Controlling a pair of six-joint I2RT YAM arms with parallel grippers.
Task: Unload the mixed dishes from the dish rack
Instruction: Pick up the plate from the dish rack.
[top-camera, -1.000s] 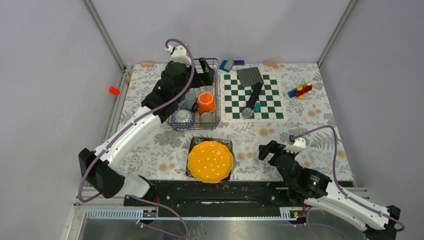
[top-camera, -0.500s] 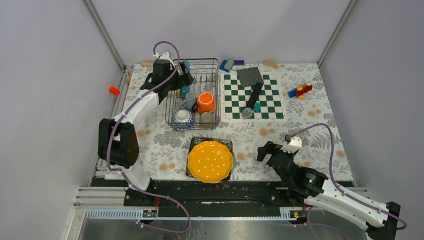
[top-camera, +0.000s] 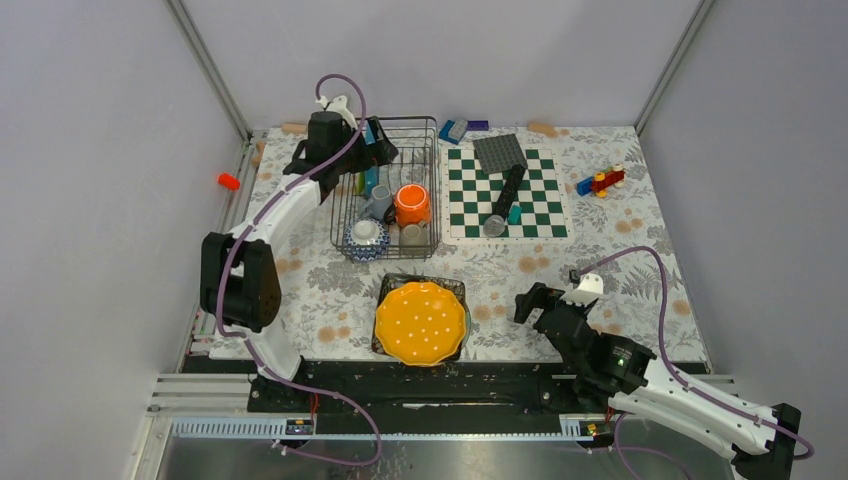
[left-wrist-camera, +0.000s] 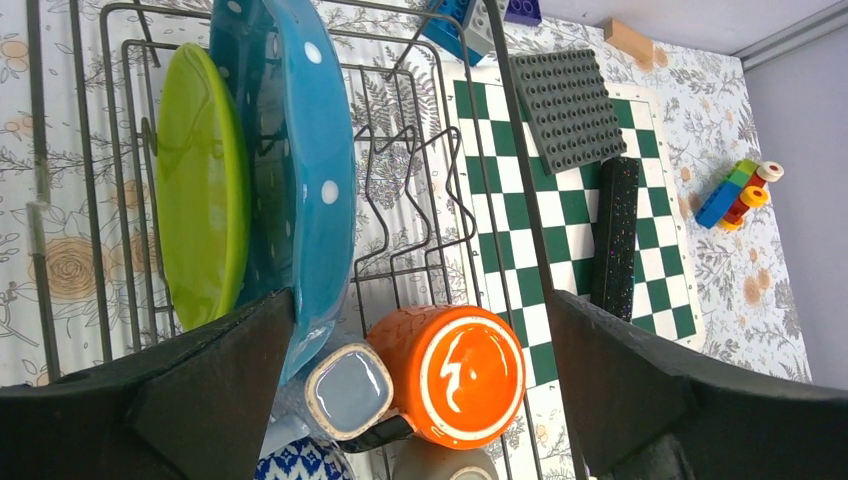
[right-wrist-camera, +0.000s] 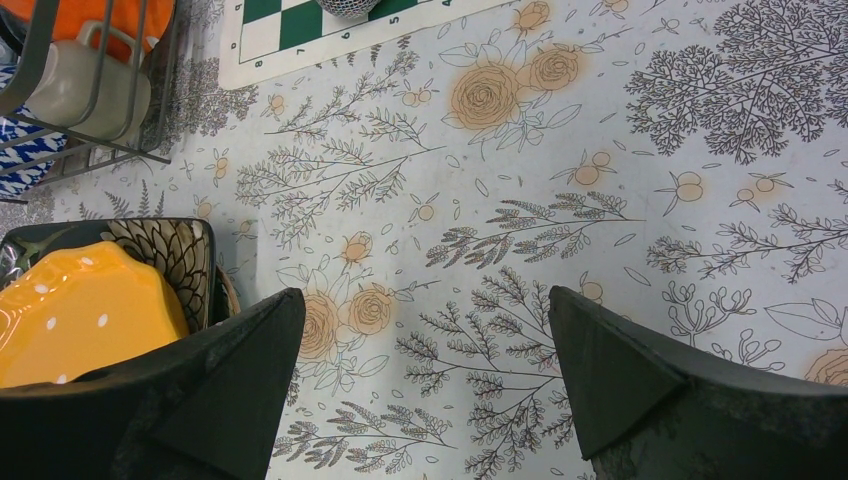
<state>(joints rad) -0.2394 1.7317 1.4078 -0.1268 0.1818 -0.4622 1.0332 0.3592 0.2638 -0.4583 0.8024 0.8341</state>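
Observation:
The wire dish rack stands at the back left. In the left wrist view it holds an upright blue white-dotted plate, a lime green plate, an orange mug, a grey cup and a patterned bowl. My left gripper is open and empty above the rack's far left end. An orange white-dotted plate lies on a dark patterned plate on the table near the front. My right gripper is open and empty over the tablecloth, right of those plates.
A green-and-white checkerboard lies right of the rack, with a grey studded plate and a black stick on it. Toy bricks lie at the back right, blue bricks behind the checkerboard, and a red piece at the left wall.
My left arm has swung left and down over the rack, then shifted slightly right. The right gripper has barely moved. The dishes have not moved.

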